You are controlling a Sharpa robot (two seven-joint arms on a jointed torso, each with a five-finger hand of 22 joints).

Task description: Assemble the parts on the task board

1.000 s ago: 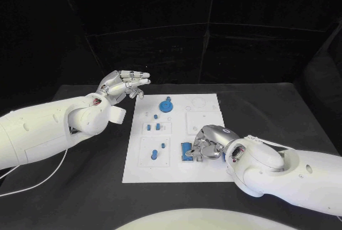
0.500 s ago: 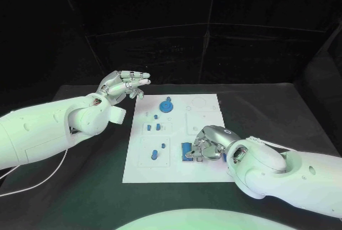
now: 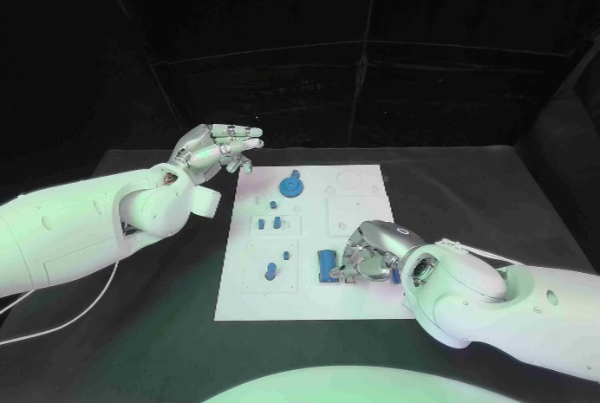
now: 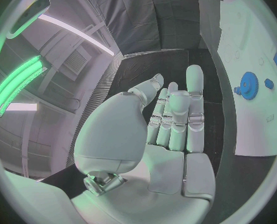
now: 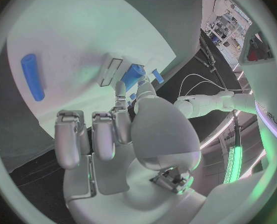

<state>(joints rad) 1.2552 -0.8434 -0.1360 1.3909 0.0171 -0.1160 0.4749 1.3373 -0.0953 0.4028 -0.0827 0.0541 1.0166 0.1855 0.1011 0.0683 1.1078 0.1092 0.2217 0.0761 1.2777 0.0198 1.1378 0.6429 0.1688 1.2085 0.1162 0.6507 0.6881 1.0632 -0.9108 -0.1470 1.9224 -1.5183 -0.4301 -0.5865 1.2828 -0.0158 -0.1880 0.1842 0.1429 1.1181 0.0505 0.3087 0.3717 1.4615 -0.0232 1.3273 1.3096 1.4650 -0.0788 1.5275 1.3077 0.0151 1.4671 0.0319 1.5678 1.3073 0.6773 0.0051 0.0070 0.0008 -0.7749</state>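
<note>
The task board [image 3: 304, 247] lies mid-worktop, and your right hand [image 3: 362, 257] at its 5 o'clock corner hovers above it near a blue part [image 3: 328, 266]. Your left hand [image 3: 217, 146] hovers empty off the 11 o'clock corner, fingers straight and loosely together.

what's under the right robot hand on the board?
The right robot hand sits over the white task board, fingers at a blue block-shaped part in the near-right area. Whatever lies beneath the palm is covered, and whether it grips the part is unclear.
</note>
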